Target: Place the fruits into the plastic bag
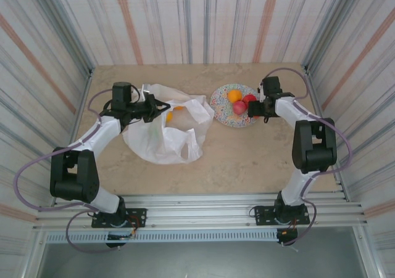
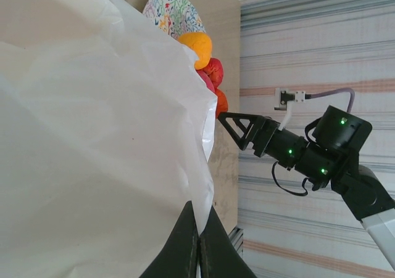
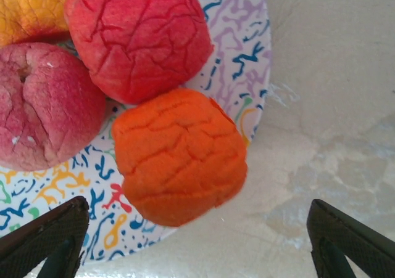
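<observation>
The plastic bag [image 1: 166,133] sprawls just left of the plate [image 1: 229,123], its crinkled edge up against the plate's rim. The left gripper [image 2: 199,244] is pinched tight on the bag's rim, on the side of the opening farther from the plate. Two orange pieces [image 1: 173,112] show inside the bag.

Over to the plate: a yellow-orange fruit [image 3: 28,10], a pink fruit [image 3: 43,105] and a red fruit [image 3: 139,37] crowd together. On the plate's edge nearest the right arm sits the orange fruit [image 3: 179,158], touching the red one.

The right gripper [image 3: 197,232] hangs right there, spread wide and holding nothing. One finger is over the plate, the other over bare table beyond the plate's rim. The orange fruit lies dead ahead between them, a touch toward the plate-side finger. It's round, so there's no long axis to line up. The right arm is plainly the nearer, and it looks like a straight push in and squeeze.
</observation>
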